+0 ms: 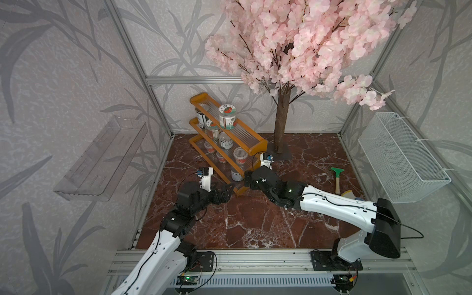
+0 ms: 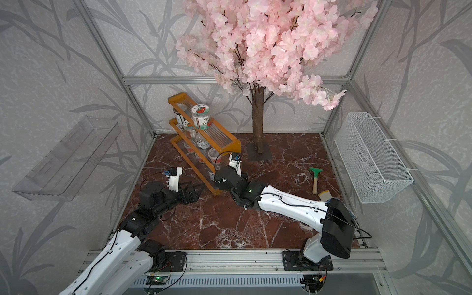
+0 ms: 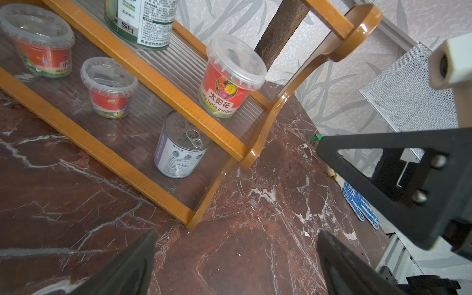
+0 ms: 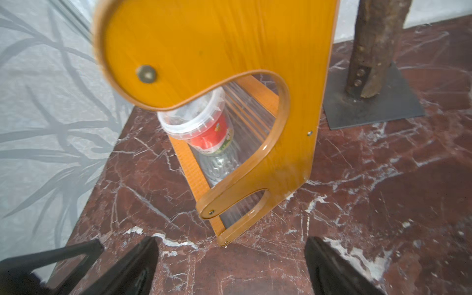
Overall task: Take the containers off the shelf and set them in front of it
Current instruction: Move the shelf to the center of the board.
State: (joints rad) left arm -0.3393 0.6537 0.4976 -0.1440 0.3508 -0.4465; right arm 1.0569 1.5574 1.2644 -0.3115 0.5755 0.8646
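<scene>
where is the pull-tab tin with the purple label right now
In the left wrist view the purple-labelled tin sits on the lowest tier of the shelf, close to its end panel, one tier down from the flower-label cup.

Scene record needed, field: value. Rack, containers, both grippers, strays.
shelf: orange-brown wooden three-tier rack, back left on the red marble table
containers: eight small jars, tins and cups, all on the rack, none in front yet
lowest tier: pull-tab metal tin, two clear lidded plastic cups
left gripper: open, empty, before the rack's near end
right gripper: open, empty, facing the rack's end panel
stray: green-headed wooden-handled scraper, right side
</scene>
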